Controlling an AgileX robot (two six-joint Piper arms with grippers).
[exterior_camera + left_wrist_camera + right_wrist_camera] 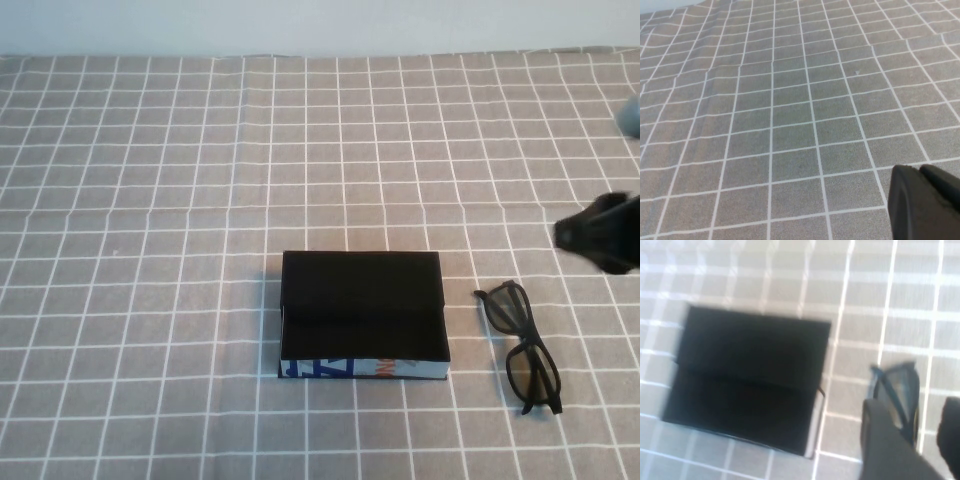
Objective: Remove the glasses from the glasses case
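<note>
The glasses case is a small open box, black inside, with a white front side printed in blue and orange; it lies on the checked cloth near the front middle. The black thick-framed glasses lie flat on the cloth just right of the case, apart from it. My right gripper is at the right edge, raised behind the glasses, open and empty. In the right wrist view the case and the glasses show beyond my gripper. My left gripper shows only in its wrist view, shut over bare cloth.
A grey checked tablecloth covers the whole table. A bluish-grey round thing sits at the far right edge. The wall edge runs along the back.
</note>
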